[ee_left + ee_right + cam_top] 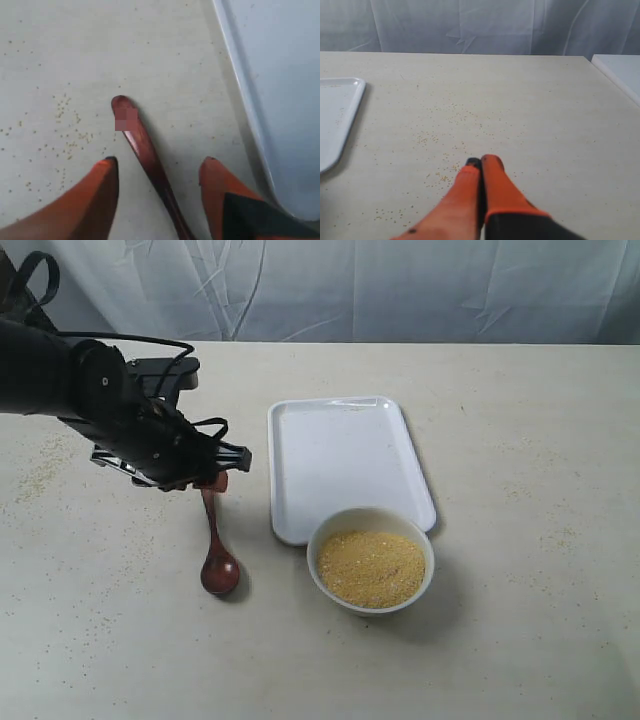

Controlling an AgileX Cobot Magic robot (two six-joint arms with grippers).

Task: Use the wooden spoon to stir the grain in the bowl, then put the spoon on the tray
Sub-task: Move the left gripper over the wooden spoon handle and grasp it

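Observation:
The dark reddish wooden spoon (217, 550) lies flat on the table, left of the white tray (345, 465), its scoop toward the front. My left gripper (212, 481) hovers over the handle end, open, its orange fingers astride the handle (145, 155) without touching it. The cream-white bowl (371, 560) of yellow grain (371, 567) stands at the tray's front right corner. The tray's rim (245, 95) shows in the left wrist view. My right gripper (482, 162) is shut and empty above bare table, out of the exterior view.
Loose grains (445, 135) are scattered over the tabletop. A white cloth backdrop (350, 285) hangs behind the table. The tray's edge (340, 117) appears in the right wrist view. A white surface (620, 70) sits beside the table's far side.

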